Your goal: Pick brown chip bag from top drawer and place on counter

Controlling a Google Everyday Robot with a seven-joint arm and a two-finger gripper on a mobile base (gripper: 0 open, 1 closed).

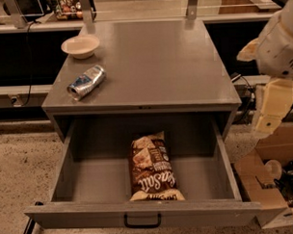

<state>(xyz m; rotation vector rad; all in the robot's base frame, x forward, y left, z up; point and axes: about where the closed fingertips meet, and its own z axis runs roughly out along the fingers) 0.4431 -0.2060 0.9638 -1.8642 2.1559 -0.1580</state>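
The brown chip bag (152, 169) lies lengthwise in the middle of the open top drawer (91, 183), one end against the front panel with its black handle (142, 220). The grey counter (159, 60) is the cabinet top above the drawer. My gripper (270, 112) hangs at the right edge of the view on the white arm (279, 47), beside the cabinet's right side. It is well above the counter edge, apart from the bag and outside the drawer. It holds nothing that I can see.
A crushed silver-blue can (86, 82) lies on the counter's left front, with a cream bowl (80, 45) behind it. An open cardboard box (274, 182) with clutter stands on the floor right of the drawer. A rail with posts (192, 4) runs behind the counter.
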